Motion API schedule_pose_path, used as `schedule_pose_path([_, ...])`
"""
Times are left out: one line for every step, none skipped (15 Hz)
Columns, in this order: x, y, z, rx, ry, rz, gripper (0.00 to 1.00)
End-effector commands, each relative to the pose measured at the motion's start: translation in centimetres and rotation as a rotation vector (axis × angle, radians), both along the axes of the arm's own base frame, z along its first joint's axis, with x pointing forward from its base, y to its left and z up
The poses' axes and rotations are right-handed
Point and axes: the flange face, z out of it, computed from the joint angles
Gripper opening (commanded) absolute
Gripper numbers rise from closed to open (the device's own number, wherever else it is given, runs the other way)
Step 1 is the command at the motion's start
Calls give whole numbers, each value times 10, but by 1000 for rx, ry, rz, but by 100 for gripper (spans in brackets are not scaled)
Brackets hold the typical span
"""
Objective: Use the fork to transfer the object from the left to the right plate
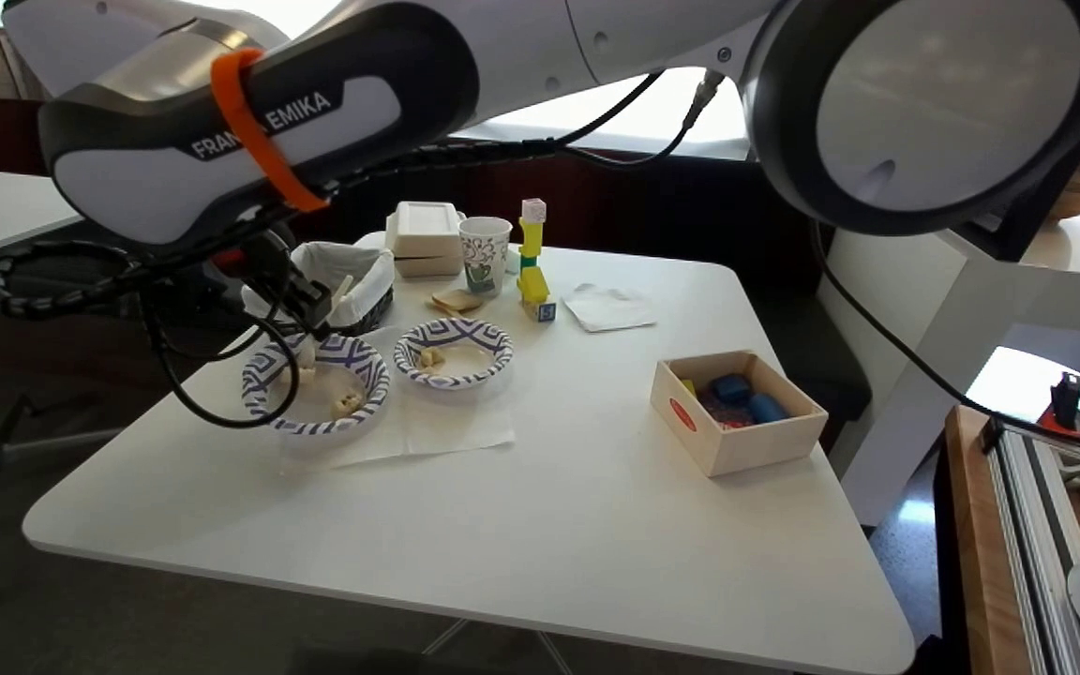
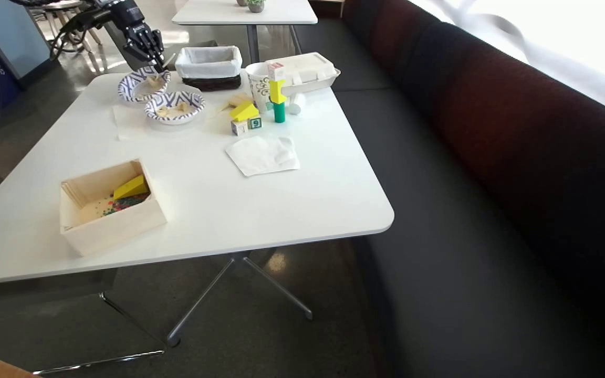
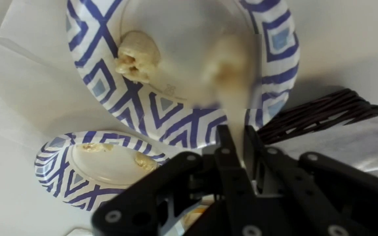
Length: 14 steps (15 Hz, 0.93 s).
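Overlapping a blue-patterned paper plate (image 3: 179, 39) at five o'clock in wrist view, the black pincer (image 3: 236, 131) grips a pale fork (image 3: 236, 118).

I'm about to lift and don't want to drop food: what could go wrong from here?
The gripper holds the slim pale fork, but its tip is blurred in the wrist view, so the pale chunk of food there may not be speared and could fall. Pressing might slide the round blue-and-white paper plate into the matching plate. Swinging sideways could knock the nearby white-lined dark woven basket.
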Motion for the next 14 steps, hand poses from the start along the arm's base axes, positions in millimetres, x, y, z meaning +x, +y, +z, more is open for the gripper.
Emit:
schedule_pose_path([0, -2, 8, 63, 0, -35, 3])
schedule_pose_path([1, -3, 8, 76, 3, -30, 3])
schedule_pose_path([1, -5, 8, 90, 4, -30, 3])
schedule_pose_path([1, -6, 7, 98, 11, -35, 3])
schedule_pose_path([-1, -8, 6, 106, 25, -49, 3])
schedule_pose_path([-3, -10, 4, 107, 40, -67, 3])
schedule_pose_path([-6, -14, 2, 103, 57, -106, 3])
schedule_pose_path([-12, -20, 0, 57, 83, -165, 3])
schedule_pose_path([-13, -23, -1, 61, 81, -201, 3])
schedule_pose_path([-14, -26, -2, 50, 77, -221, 3])
schedule_pose_path([-6, -24, -4, 51, 57, -152, 13])
schedule_pose_path([-7, -26, -5, 48, 58, -171, 13])
schedule_pose_path([-8, -27, -6, 46, 60, -181, 13])
schedule_pose_path([-9, -27, -6, 45, 61, -186, 13])
